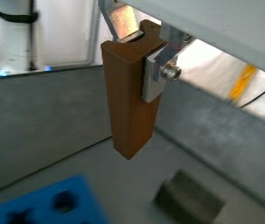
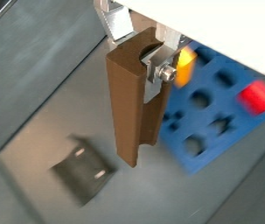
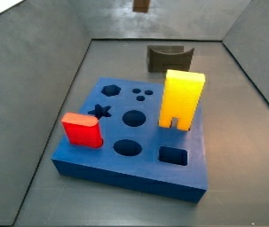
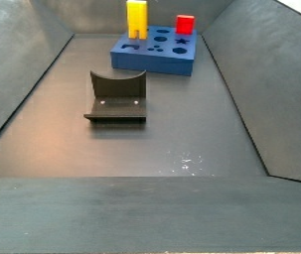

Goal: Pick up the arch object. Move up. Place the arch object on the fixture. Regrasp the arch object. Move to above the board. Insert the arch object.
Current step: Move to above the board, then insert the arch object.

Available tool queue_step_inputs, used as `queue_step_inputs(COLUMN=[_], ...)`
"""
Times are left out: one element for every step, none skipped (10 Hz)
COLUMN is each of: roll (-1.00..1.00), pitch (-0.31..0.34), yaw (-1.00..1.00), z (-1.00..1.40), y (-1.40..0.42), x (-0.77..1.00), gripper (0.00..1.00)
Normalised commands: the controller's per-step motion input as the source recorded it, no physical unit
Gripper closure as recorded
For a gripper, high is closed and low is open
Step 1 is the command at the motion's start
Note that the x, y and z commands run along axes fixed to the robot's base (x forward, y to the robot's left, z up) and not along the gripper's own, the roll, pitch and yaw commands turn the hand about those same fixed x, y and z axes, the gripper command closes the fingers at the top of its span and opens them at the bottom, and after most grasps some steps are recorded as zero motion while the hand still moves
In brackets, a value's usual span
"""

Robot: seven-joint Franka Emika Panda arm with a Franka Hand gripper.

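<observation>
In both wrist views my gripper [image 1: 141, 48] [image 2: 137, 48] is shut on the arch object [image 1: 129, 96] [image 2: 129, 105], a brown block hanging lengthwise below the jaws. Its curved cut-out sits up between the silver fingers [image 1: 158, 77]. The block hangs in the air, well above the floor. In a side view only its brown tip [image 3: 140, 5] shows at the upper edge. The dark fixture [image 1: 191, 197] [image 2: 86, 168] [image 3: 169, 58] [image 4: 115, 97] stands on the floor below, nothing on it. The blue board [image 1: 47, 206] [image 2: 222, 118] [image 3: 113, 164] [image 4: 153, 62] lies beside it.
A tall yellow notched block [image 3: 182, 99] [image 4: 137, 18] [image 2: 184, 68] and a red block [image 3: 82, 130] [image 4: 185, 24] [image 2: 258, 96] stand in the board's holes. Sloping grey walls [image 4: 20, 89] enclose the floor on all sides.
</observation>
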Motion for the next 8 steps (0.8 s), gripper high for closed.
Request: queue_step_inputs(roll=[-1.00, -1.00, -1.00, -0.83, -0.63, -0.47, -0.29, 0.00], pitch=[-0.095, -0.125, -0.148, -0.163, -0.171, -0.175, -0.175, 0.000], yaw=[-0.02, -0.02, -0.01, -0.01, -0.01, 0.00, 0.01, 0.00], z=[0.20, 0.10, 0.04, 0.02, 0.01, 0.01, 0.00, 0.00], y=[-0.86, -0.44, -0.14, -0.01, 0.04, 0.06, 0.07, -0.02], x=[-0.56, -0.36, -0.23, -0.19, -0.18, -0.17, -0.15, 0.00], gripper=[1.00, 1.00, 1.00, 1.00, 1.00, 1.00, 1.00, 1.00])
